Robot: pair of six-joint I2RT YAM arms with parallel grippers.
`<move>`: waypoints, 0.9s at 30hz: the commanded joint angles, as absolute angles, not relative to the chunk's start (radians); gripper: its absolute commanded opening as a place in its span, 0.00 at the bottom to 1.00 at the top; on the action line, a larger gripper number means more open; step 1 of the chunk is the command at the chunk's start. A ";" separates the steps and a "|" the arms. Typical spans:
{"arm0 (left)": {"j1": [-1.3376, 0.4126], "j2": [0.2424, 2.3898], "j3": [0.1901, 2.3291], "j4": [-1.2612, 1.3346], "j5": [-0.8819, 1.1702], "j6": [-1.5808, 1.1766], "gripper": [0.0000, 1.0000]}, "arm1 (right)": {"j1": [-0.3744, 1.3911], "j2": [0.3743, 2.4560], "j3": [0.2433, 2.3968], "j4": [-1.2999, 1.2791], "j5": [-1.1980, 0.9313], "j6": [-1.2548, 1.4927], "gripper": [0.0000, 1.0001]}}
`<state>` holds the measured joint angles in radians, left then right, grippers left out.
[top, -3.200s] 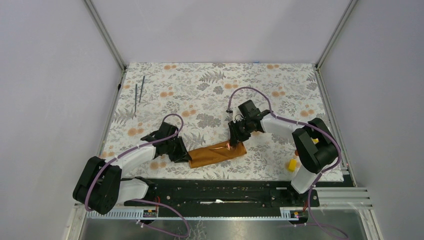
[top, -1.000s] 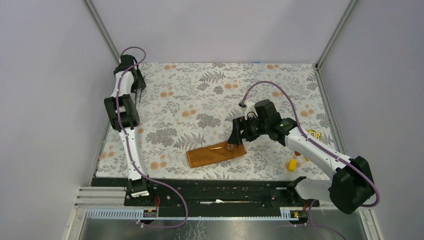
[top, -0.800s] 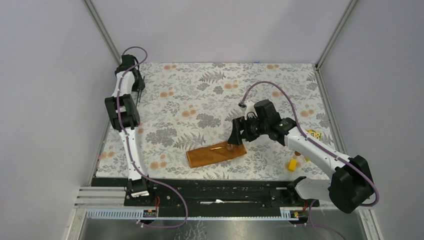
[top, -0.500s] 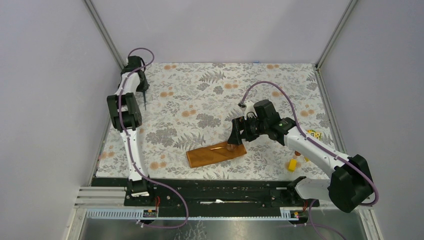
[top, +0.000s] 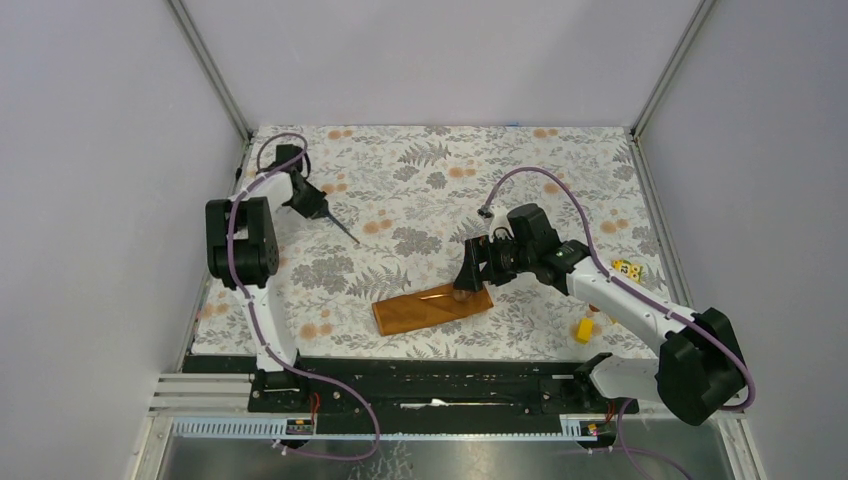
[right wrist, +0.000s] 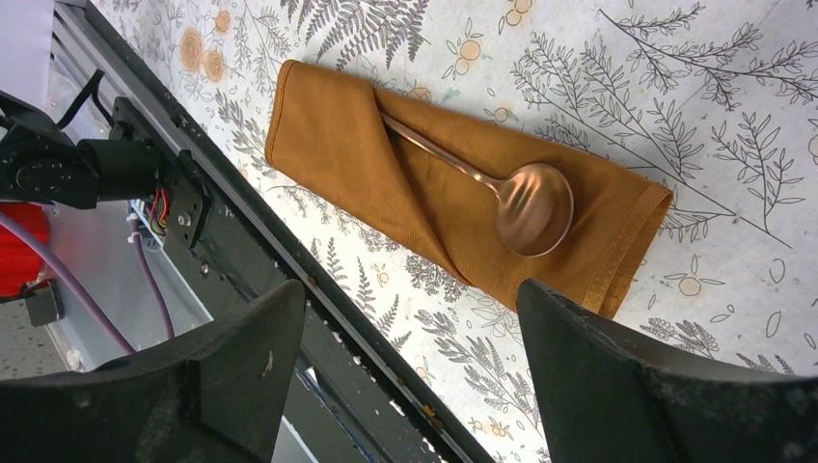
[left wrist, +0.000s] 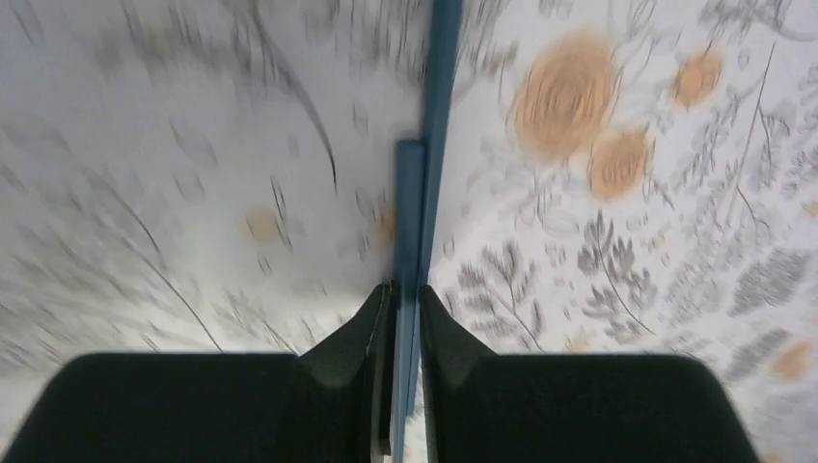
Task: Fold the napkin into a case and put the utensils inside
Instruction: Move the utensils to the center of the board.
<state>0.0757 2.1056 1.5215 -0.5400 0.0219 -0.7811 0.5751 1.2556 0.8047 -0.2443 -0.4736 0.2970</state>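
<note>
The napkin lies folded as a rust-orange case (top: 430, 309) (right wrist: 386, 164) near the front of the table. A copper spoon (top: 461, 292) (right wrist: 532, 207) lies in its diagonal pocket, bowl sticking out at the right end. My right gripper (top: 470, 272) (right wrist: 410, 289) hovers open just above that end, holding nothing. My left gripper (top: 316, 204) (left wrist: 406, 294) is at the far left, shut on two thin dark rods (top: 343, 229) (left wrist: 424, 145). The rods stick out past the fingertips, slanting down toward the table's middle, clear of the cloth.
A floral grey-and-orange tablecloth (top: 420, 170) covers the table. Small yellow blocks (top: 583, 329) (top: 627, 268) lie at the right, beside the right arm. A black rail (top: 440, 380) (right wrist: 251, 241) with cables runs along the near edge, close to the case.
The left gripper closed on the two rods at the far-left edge and swung them right, toward the middle. The right arm has opened its gripper and risen over the case.
</note>
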 commanded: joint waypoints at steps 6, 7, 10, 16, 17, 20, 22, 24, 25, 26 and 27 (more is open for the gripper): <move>-0.186 2.042 1.148 -0.426 0.258 -1.566 0.09 | 0.580 1.266 0.783 -0.141 -0.479 0.363 0.87; -0.212 2.049 1.160 -0.426 0.260 -1.607 0.09 | 0.581 1.267 0.781 -0.141 -0.477 0.366 0.87; -0.265 2.057 1.195 -0.426 0.255 -1.695 0.10 | 0.580 1.263 0.766 -0.137 -0.466 0.377 0.87; -0.293 2.008 1.139 -0.319 0.271 -1.798 0.23 | 0.580 1.292 0.765 -0.130 -0.419 0.416 0.88; -0.300 1.997 1.139 -0.318 0.279 -1.790 0.29 | 0.580 1.305 0.773 -0.129 -0.395 0.439 0.89; -0.309 1.953 1.132 -0.311 0.308 -1.754 0.50 | 0.578 1.358 0.822 -0.132 -0.330 0.489 0.90; -0.310 1.919 1.125 -0.310 0.346 -1.705 0.60 | 0.554 1.397 0.863 -0.133 -0.329 0.527 0.90; -0.309 1.874 1.127 -0.325 0.357 -1.625 0.70 | 0.509 1.447 0.903 -0.132 -0.357 0.576 0.90; -0.309 1.851 1.134 -0.351 0.356 -1.570 0.75 | 0.484 1.480 0.928 -0.132 -0.377 0.598 0.89; -0.303 1.834 1.143 -0.386 0.357 -1.489 0.81 | 0.460 1.522 0.957 -0.133 -0.416 0.612 0.89; -0.293 1.820 1.152 -0.406 0.358 -1.412 0.87 | 0.437 1.564 0.988 -0.133 -0.456 0.617 0.89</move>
<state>-0.3042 1.9182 1.1385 -0.2909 0.3553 -1.6241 0.5186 1.4601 0.8688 -0.1635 -0.3901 0.5251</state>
